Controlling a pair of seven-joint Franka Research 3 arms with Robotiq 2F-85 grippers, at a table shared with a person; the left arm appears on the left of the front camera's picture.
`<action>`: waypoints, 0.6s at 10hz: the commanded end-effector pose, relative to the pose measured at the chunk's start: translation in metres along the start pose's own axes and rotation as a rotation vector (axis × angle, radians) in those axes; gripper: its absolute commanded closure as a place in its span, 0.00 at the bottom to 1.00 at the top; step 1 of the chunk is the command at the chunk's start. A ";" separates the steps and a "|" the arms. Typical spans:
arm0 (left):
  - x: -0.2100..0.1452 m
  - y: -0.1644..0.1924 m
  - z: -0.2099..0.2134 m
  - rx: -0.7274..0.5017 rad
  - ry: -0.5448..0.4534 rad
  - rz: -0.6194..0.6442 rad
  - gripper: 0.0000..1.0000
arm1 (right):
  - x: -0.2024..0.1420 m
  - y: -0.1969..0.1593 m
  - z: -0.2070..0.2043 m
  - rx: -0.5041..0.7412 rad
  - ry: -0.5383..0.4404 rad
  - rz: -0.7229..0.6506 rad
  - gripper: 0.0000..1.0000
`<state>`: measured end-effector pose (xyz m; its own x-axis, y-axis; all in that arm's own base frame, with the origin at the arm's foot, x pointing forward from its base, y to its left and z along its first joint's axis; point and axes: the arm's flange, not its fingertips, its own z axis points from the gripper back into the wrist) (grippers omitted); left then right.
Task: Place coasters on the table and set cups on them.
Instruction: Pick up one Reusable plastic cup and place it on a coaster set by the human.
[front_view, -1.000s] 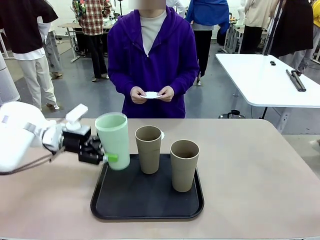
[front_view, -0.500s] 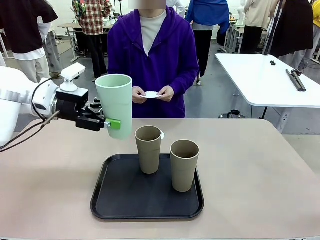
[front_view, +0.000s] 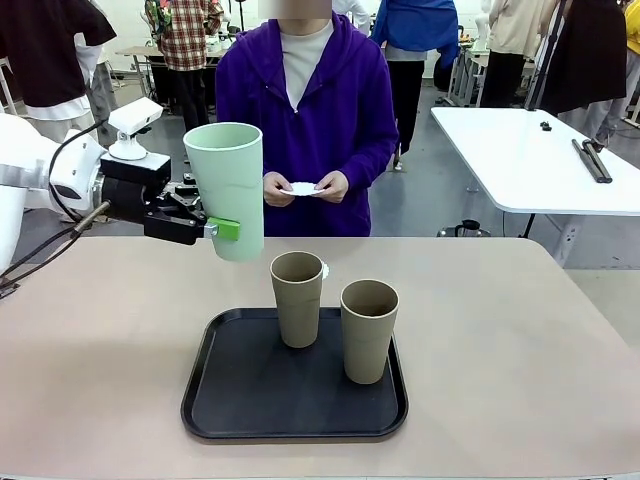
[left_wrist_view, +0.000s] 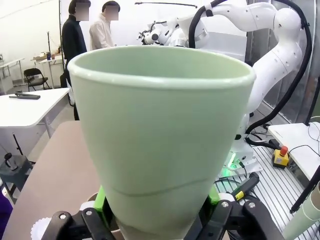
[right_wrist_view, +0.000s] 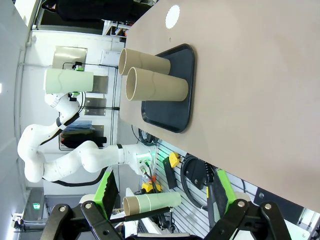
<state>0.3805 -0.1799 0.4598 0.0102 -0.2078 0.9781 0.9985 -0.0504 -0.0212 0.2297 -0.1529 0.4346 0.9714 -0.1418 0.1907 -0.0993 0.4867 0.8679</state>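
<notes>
Raised higher than half a second ago, the mint green cup (front_view: 227, 185) hangs above the table (front_view: 520, 340), above and behind the left part of the black tray (front_view: 240, 400). Its long axis is nearly vertical, mouth up, rim leaning slightly left. The left gripper (front_view: 228, 230) clamps its lower part. Two taupe cups (front_view: 298, 298) (front_view: 368, 330) stand upright on the tray. One coaster (right_wrist_view: 172, 16) lies on the table beyond it. The right gripper (right_wrist_view: 165, 190) is spread wide, holding nothing.

Bright, even indoor light with soft shadows; front view sharp, wrist views bent at the edges.
</notes>
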 end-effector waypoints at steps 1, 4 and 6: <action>-0.007 0.004 -0.002 -0.001 0.003 0.006 0.81 | 0.001 0.000 0.000 0.012 -0.003 0.003 0.00; -0.007 0.002 -0.001 -0.002 0.001 0.017 0.16 | 0.001 0.000 0.000 0.012 -0.003 0.003 0.00; 0.013 0.044 0.003 0.042 -0.014 -0.033 0.16 | 0.001 0.000 0.000 0.012 -0.003 0.003 0.00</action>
<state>0.3982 -0.1772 0.4644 0.0061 -0.2048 0.9788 0.9994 -0.0324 -0.0130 0.2297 -0.1528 0.4347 0.9714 -0.1417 0.1907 -0.0993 0.4867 0.8679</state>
